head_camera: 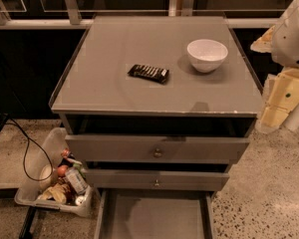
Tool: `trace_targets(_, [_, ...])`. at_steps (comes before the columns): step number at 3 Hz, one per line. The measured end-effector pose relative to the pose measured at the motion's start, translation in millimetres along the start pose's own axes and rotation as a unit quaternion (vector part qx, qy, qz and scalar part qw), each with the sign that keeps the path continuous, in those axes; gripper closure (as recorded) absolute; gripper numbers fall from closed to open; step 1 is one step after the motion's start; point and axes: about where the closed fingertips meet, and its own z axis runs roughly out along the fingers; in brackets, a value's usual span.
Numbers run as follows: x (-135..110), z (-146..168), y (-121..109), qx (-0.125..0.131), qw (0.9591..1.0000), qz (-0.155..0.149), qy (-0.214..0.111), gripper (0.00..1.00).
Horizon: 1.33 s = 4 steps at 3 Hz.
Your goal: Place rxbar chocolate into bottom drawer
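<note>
While my claw (280, 97) is hanging off the 3 o'clock side of the grey cabinet, just past the edge of its top surface (104, 83), I am not able to tell how far open it is or whether anything is sitting in it. It is partly running out of view at the 3 o'clock border. It is touching neither the bar nor the bowl.

The rxbar chocolate (148, 73) is lying flat on the surface near the middle, well apart from my claw. Its long side is running roughly from 9 o'clock to 3 o'clock with a slight tilt, and its pale striped lettering is facing up. A white bowl (207, 55) is standing upright at about 2 o'clock from the bar, near it but not touching.

Down at 6 o'clock, the bottom drawer (154, 215) is standing pulled well out, showing its flat grey floor. The two upper drawers (114, 148) are sitting only slightly out above it. At 8 o'clock on the speckled floor (269, 193), a clear plastic bin (54, 139) is holding mixed items, with a black cable (26, 158) looping beside it.
</note>
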Motion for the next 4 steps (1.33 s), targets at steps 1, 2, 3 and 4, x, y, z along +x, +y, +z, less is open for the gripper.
trace_targets(1, [-0.3, -0.9, -0.2, 0.001, 1.0000, 0.001, 0.000, 0.00])
trace_targets(2, [-17.2, -1.2, -4.7, 0.008, 0.9998, -0.005, -0.016, 0.00])
trace_targets(3, [-41.3, 4.5, -21.1, 0.025, 0.9982, -0.014, -0.052, 0.00])
trace_targets(4, [-59.4, 12.7, -49.6, 0.042, 0.9930, -0.003, -0.110, 0.00])
